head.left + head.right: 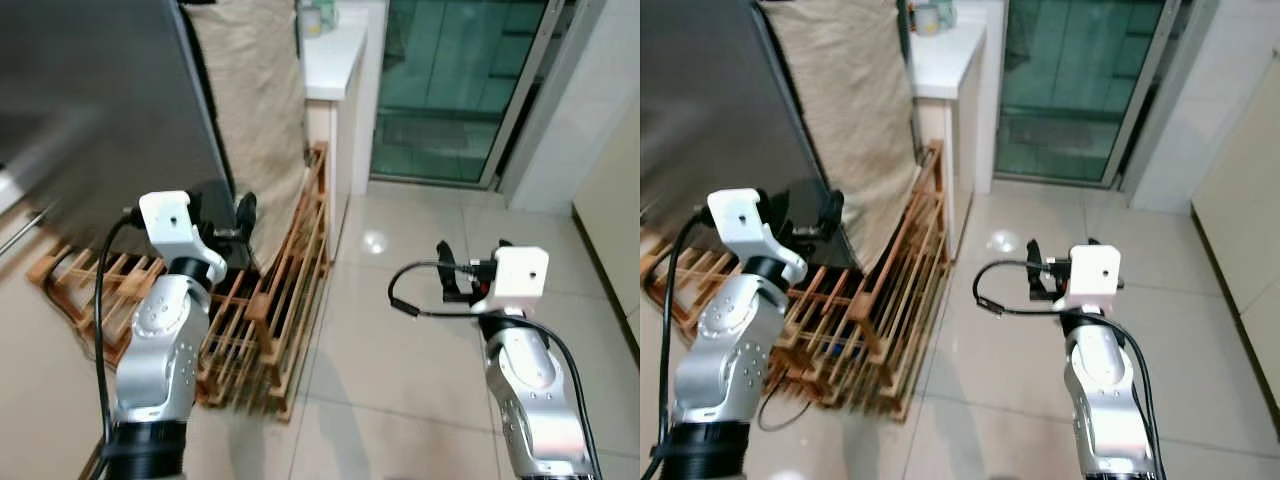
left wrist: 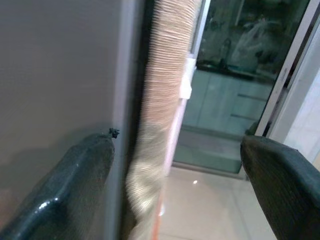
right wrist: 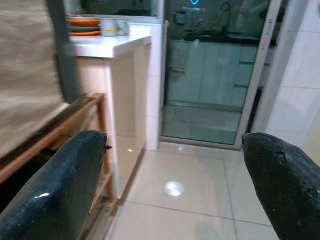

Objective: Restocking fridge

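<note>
My left gripper (image 2: pixel 175 190) gapes wide and empty against the fridge door's (image 1: pixel 100 110) edge, above the wooden rack (image 1: pixel 270 300). My right gripper (image 3: pixel 175 190), equally wide and empty, hangs over bare floor tiles (image 1: pixel 420 330) beside the white counter (image 3: pixel 110 47).

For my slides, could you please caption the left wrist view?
Open left gripper facing the grey fridge edge.

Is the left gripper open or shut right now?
Open: in the wrist view its two fingers stand wide apart beside the grey fridge panel, holding nothing.
</note>
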